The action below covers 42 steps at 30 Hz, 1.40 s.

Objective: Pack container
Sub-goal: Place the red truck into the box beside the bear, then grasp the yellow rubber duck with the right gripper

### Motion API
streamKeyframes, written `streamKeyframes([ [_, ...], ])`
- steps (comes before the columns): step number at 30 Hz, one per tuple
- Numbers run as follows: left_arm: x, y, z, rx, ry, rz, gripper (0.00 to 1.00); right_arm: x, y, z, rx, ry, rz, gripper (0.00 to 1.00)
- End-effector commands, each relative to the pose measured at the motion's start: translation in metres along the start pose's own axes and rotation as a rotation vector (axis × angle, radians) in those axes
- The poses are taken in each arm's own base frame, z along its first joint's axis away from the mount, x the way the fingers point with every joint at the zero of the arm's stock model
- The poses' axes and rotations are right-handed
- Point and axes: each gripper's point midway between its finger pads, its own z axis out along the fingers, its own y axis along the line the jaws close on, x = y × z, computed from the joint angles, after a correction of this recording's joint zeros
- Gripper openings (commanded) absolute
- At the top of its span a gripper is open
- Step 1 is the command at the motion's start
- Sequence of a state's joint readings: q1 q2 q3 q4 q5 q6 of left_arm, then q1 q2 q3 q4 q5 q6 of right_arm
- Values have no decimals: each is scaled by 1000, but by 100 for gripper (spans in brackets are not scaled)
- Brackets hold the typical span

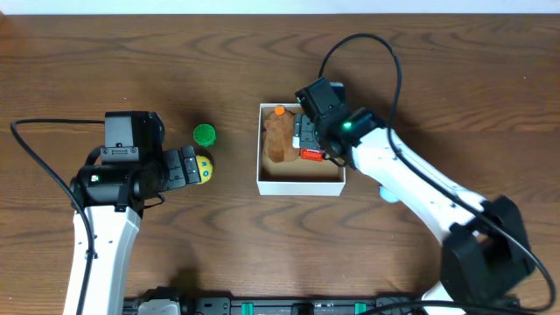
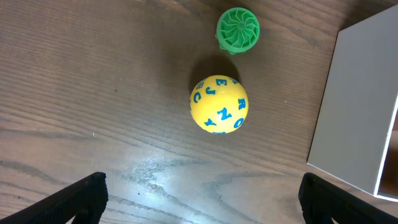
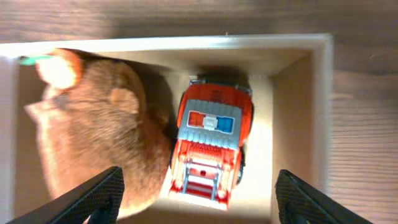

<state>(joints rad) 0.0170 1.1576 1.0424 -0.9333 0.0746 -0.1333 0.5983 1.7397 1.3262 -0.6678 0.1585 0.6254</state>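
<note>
Brown wood-grain surface (image 1: pixel 175 61) filled the overhead view, with the container (image 1: pixel 297 186) near its middle. The right hand (image 1: pixel 311 133) hung directly over the container's far right part, above a brown plush toy (image 1: pixel 280 142) and a red toy truck (image 1: pixel 310 155) lying inside. The left hand (image 1: pixel 194 168) sat well to the container's left, just beside a yellow ball (image 1: pixel 205 168). A green ridged cap (image 1: pixel 204 134) stood just beyond the ball.

From the left wrist, the left hand (image 2: pixel 200 186) was spread wide and held nothing. Its fingers (image 2: pixel 84 196) showed only in the lower corners. The yellow ball (image 2: pixel 219 104), printed with blue letters, lay ahead of them on the bare surface, touching neither. The green ridged cap (image 2: pixel 237 29) stood near it, farther on. The container's white outer wall (image 2: pixel 354 106) rose at the right edge, apart from the ball.

From the right wrist, the right hand (image 3: pixel 199 177) was also open wide and empty, looking straight down into the container (image 3: pixel 292 124). The red toy truck (image 3: pixel 211 143) lay between the fingers (image 3: pixel 99 193), below them, beside the brown plush toy (image 3: pixel 93 130) on the tan floor.
</note>
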Motion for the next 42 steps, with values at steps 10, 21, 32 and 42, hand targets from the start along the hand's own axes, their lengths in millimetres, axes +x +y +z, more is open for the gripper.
streamKeyframes([
  [10,-5,2,-4,-10,-18,5,98,-46,-145,-148,125,-201,255,84],
  [21,-5,2,-4,-10,-18,5,98,49,-191,-64,230,155,310,86],
  [32,-5,2,-4,-10,-18,5,98,104,-204,-1,250,232,378,71],
  [42,-5,2,-4,-10,-18,5,98,116,-204,26,222,214,404,48],
])
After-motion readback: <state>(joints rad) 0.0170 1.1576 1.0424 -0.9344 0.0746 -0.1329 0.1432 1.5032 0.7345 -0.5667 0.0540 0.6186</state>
